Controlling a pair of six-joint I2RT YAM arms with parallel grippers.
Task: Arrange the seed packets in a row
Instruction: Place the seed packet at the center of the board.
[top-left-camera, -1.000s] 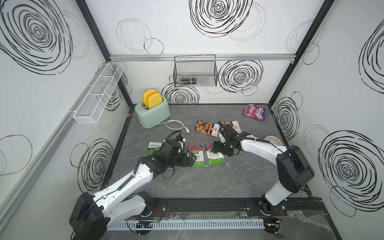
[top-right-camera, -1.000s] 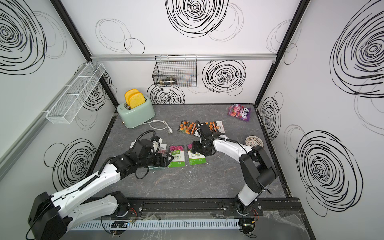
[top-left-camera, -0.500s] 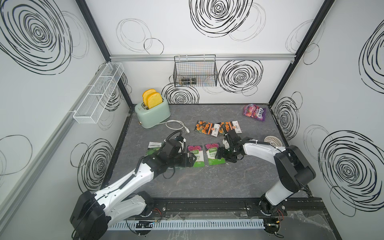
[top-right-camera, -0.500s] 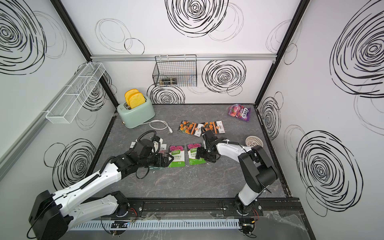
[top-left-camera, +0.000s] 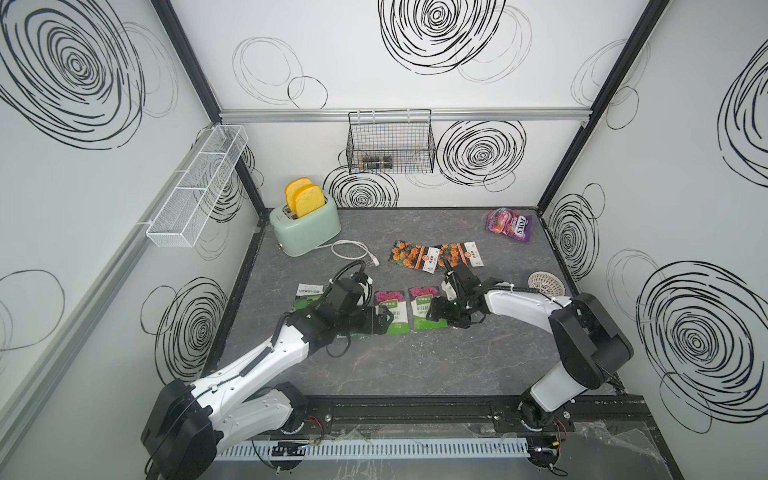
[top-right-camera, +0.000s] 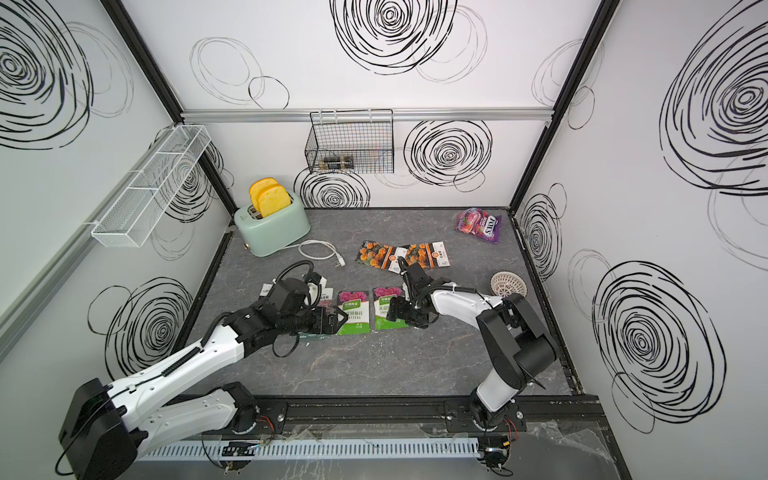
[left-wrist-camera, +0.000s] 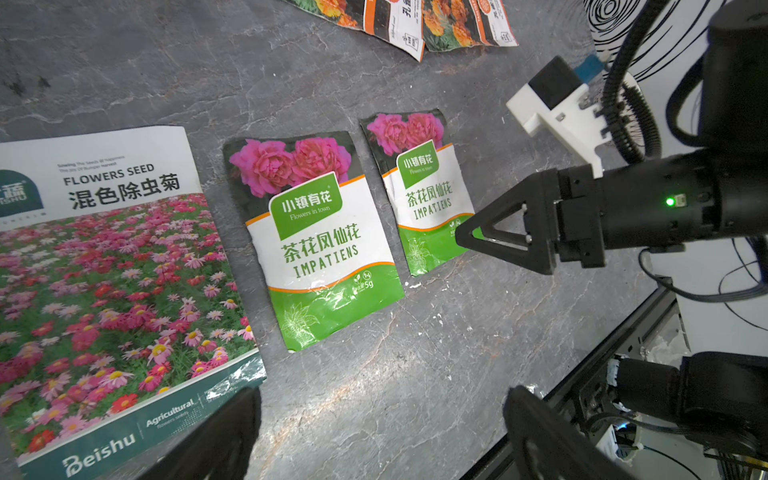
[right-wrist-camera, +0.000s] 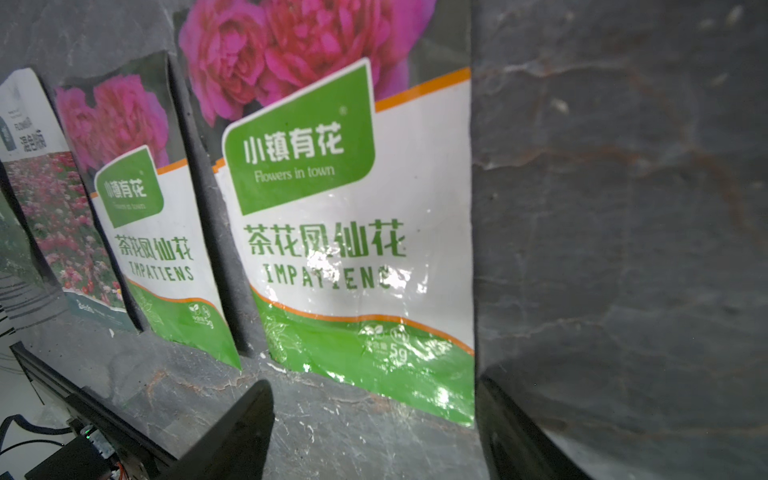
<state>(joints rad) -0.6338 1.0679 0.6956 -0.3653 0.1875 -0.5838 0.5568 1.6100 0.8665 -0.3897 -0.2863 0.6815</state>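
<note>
Row, flat and face up, left to right: green leafy packet (top-left-camera: 308, 293), largely hidden; pink flower-field packet (left-wrist-camera: 104, 270); left IMPATIENS packet (left-wrist-camera: 320, 245) and right IMPATIENS packet (left-wrist-camera: 424, 187), both green-white with pink blooms and a narrow gap between them. Behind the row, well apart from it: left marigold packet (top-left-camera: 411, 255) and right marigold packet (top-left-camera: 461, 254), orange, tilted, edges touching.

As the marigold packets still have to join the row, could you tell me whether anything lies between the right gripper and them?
Nothing visible does: only bare table separates the open right gripper from the marigold packets, which lie edge to edge, perhaps overlapping.
</note>
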